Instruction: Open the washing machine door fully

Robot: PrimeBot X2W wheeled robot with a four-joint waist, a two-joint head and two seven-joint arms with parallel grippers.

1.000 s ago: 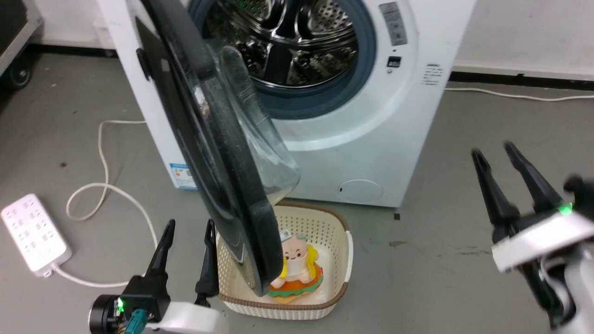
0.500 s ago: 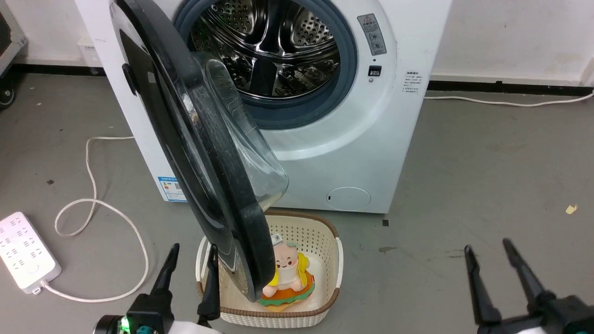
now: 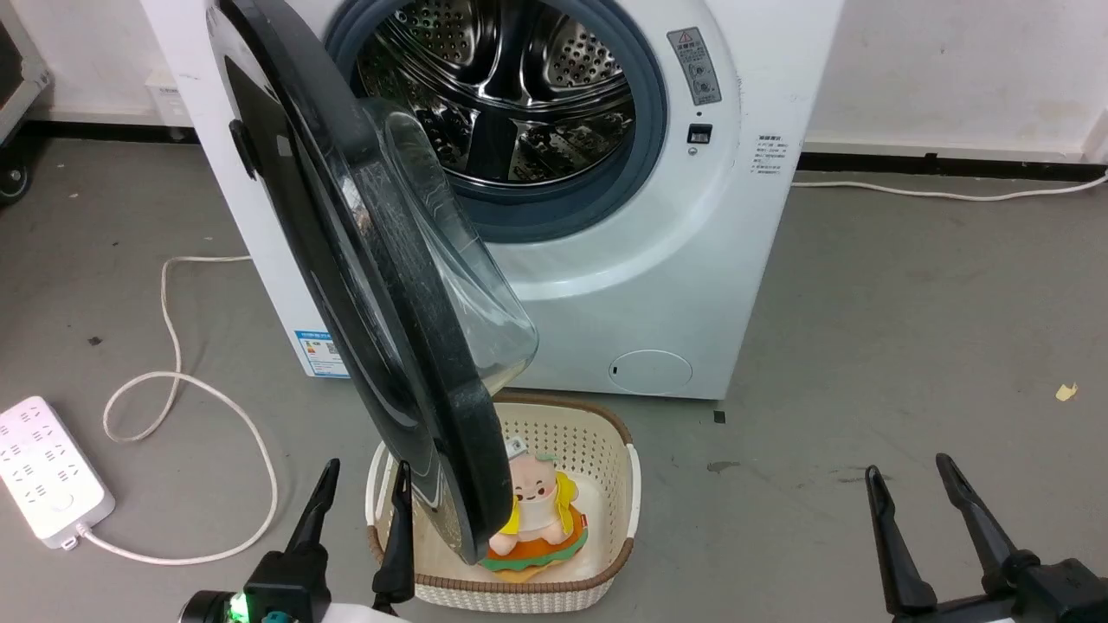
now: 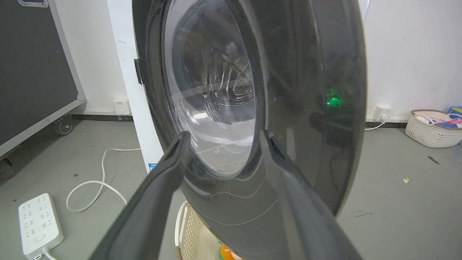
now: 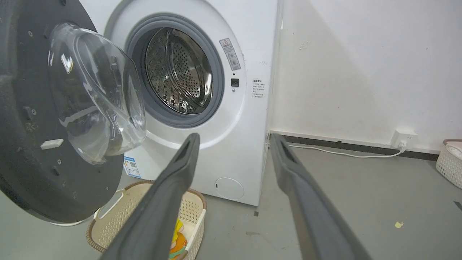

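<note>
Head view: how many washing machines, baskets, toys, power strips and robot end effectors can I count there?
washing machine: 1
basket: 1
plush toy: 1
power strip: 1
end effectors: 2, the left end effector and the right end effector
Total: 6

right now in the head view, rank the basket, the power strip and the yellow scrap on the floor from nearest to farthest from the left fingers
From the left fingers:
1. basket, right beside them, on their right.
2. power strip, on the floor off to the left.
3. yellow scrap, far across the floor on the right.
</note>
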